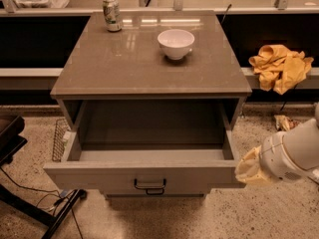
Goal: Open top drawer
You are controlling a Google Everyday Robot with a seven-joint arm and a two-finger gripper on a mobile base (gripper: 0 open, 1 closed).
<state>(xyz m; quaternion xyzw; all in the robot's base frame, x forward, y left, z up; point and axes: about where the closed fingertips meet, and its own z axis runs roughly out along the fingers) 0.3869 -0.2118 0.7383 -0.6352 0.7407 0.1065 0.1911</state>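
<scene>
The top drawer [144,176] of a grey-beige cabinet stands pulled far out toward me. Its deep plain grey interior is empty. A small dark rectangular pull handle [149,186] sits low on its front. My white arm comes in from the right edge. The gripper [247,167] is at the drawer's front right corner, just beside the drawer front and off the handle. It holds nothing that I can see.
On the cabinet top [124,68] stand a white bowl [176,43] and a drink can [111,14]. A yellow cloth [280,66] lies on a ledge at the right. A dark chair base [20,183] and cables are on the speckled floor at the left.
</scene>
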